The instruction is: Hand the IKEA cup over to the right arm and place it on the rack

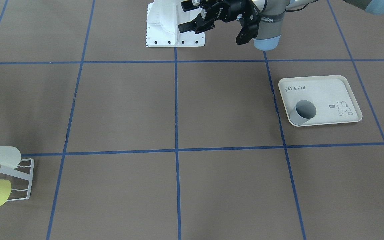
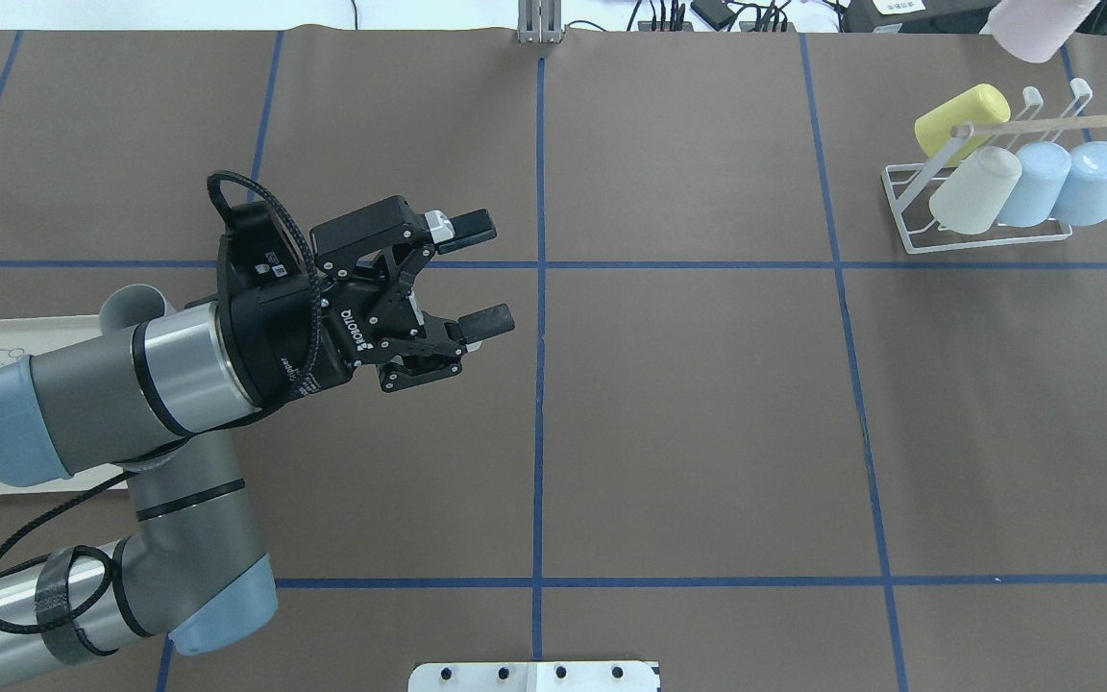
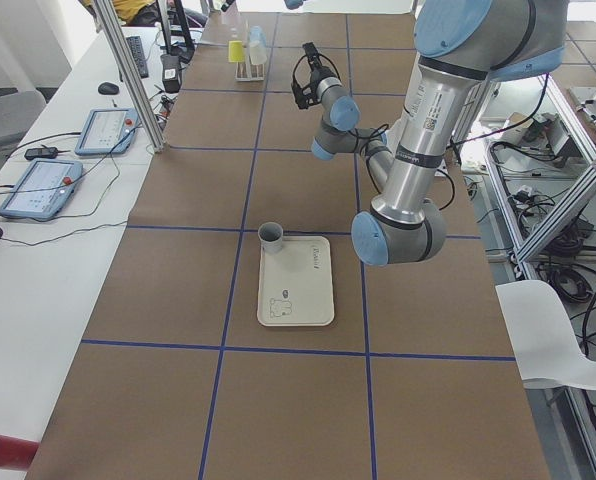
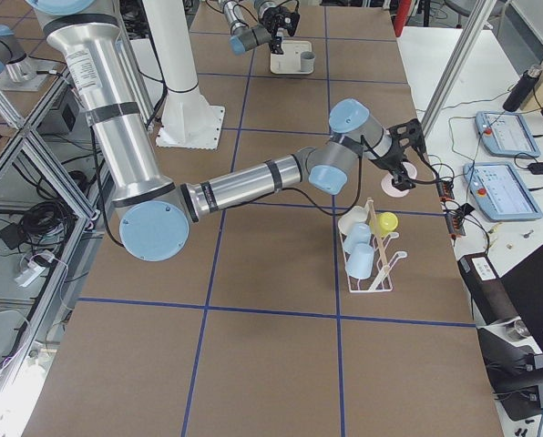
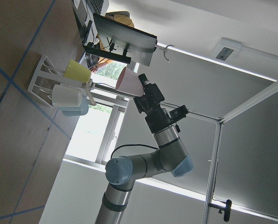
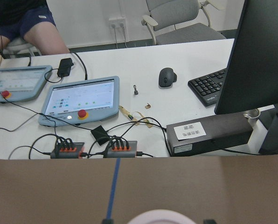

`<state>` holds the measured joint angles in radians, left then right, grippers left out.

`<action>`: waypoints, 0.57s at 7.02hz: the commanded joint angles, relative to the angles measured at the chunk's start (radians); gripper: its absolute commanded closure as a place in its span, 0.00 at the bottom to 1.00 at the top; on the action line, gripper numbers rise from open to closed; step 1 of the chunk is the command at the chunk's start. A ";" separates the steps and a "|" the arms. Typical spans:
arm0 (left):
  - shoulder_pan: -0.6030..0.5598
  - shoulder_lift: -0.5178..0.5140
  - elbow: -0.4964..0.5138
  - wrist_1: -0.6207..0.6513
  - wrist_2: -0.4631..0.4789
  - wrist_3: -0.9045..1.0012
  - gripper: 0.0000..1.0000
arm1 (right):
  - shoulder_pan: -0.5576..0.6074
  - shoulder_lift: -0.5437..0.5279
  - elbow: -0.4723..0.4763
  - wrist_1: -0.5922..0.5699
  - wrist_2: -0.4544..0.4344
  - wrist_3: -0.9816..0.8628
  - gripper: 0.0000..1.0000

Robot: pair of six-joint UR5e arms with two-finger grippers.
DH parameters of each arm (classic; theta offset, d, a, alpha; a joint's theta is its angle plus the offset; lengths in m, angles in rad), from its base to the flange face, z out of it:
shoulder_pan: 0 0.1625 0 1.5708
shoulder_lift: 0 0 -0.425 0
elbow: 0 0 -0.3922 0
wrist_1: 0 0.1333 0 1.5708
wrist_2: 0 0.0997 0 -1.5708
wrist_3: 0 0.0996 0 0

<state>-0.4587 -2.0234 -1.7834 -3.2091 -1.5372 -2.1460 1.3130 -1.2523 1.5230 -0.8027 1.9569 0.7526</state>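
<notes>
The pink cup [image 2: 1034, 29] was off the tabletop [image 2: 688, 413], clamped in the right claw [image 5: 141, 91]. In the left wrist view the black fingers closed on one end of it. It hung tilted, its long axis slanting rather than upright, though which end faced the claw was hard to tell. In the overhead view the rack [image 2: 1053, 123] lay at about 6 o'clock from the cup, near it. It carried a yellow cup [image 2: 962, 113], a cream cup [image 2: 974, 190] and two blue ones. Bare white prong tips showed in the far row beside the yellow cup, probably the free spot. The left claw [image 2: 481, 274] stood spread and empty, well apart at about 8 o'clock from the rack. The right arm was by far the nearer.
</notes>
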 commanded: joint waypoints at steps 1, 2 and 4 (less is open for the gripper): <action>0.002 0.000 0.010 0.000 0.017 0.002 0.01 | 0.037 0.002 -0.130 -0.001 0.020 -0.238 1.00; 0.002 -0.001 0.013 0.000 0.017 0.002 0.01 | 0.037 0.008 -0.145 -0.003 0.017 -0.237 1.00; 0.003 0.000 0.013 0.000 0.017 0.002 0.01 | 0.035 0.048 -0.184 -0.006 0.020 -0.230 1.00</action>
<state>-0.4567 -2.0238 -1.7709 -3.2091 -1.5205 -2.1445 1.3481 -1.2271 1.3648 -0.8066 1.9758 0.5227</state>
